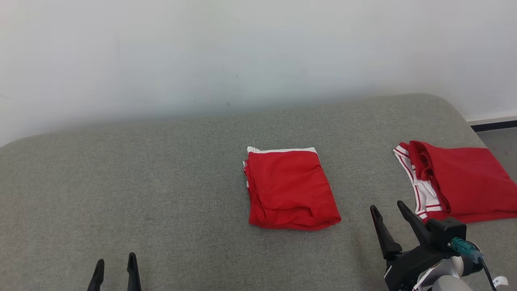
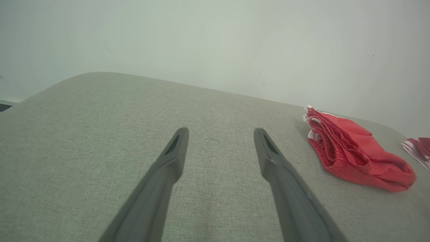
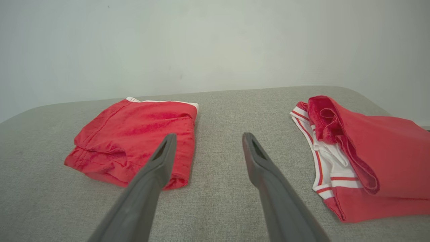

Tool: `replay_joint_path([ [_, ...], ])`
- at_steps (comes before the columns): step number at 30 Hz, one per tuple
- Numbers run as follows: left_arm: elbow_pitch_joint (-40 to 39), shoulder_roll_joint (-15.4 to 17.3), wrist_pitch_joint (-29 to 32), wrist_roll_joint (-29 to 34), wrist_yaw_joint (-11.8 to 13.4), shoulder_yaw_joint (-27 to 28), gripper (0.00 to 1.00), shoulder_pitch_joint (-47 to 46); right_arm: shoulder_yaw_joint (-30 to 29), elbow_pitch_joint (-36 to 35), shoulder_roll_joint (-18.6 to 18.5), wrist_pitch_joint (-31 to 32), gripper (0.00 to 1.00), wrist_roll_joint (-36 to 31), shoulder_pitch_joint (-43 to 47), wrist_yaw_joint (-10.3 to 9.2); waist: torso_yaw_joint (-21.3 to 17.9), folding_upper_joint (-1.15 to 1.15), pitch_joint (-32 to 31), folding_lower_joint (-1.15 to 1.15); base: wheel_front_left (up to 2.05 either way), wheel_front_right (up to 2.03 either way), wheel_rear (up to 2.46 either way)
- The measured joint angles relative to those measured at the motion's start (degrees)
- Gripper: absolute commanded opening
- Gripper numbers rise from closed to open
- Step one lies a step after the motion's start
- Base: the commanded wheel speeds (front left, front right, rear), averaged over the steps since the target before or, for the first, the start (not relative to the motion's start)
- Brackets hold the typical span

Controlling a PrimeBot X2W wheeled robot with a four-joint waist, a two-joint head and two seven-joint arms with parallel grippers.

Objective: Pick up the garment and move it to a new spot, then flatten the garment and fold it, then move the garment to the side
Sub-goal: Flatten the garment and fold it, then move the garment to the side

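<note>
Two red garments on a grey upholstered surface [image 1: 161, 182] before a pale wall [image 1: 242, 48], with two grippers near its front edge.

Garments (two). The folded red garment [image 1: 291, 190] lies flat near the middle of the head view, a compact rectangle with a narrow white band along its far edge. In the left wrist view it sits at 3 o'clock [image 2: 356, 151], and in the right wrist view at 9 o'clock [image 3: 134, 141]. The second red garment [image 1: 460, 182] lies at 3 o'clock in the head view, by the surface's right edge and well apart from the first. It is more loosely folded, and white trim with red stripes shows along its left side. The right wrist view shows it at 3 o'clock [image 3: 379, 158], and its corner shows at the right edge of the left wrist view [image 2: 418, 148].

Grippers (two; two dark fingers [image 2: 164, 174] each, four in all). The left gripper [image 1: 115, 260] stands at 7 o'clock in the head view, over bare fabric [image 2: 221, 134], fingers spread wide and holding nothing. The right gripper [image 1: 387, 207] stands at 5 o'clock, between the two garments. It too is spread wide and empty. In its own view [image 3: 209, 137] the left finger overlaps the folded garment's near corner; it does not touch the cloth.
</note>
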Motion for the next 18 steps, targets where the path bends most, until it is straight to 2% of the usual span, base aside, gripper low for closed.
replay_joint_path([
  [18,1.0,0.0,0.0,1.7,-0.9,0.7,1.00,0.3,-2.5,0.8,1.7,-0.5,1.00,-1.5,1.0,0.00,0.4,0.00,-0.1,0.01,0.00,0.00,0.00],
])
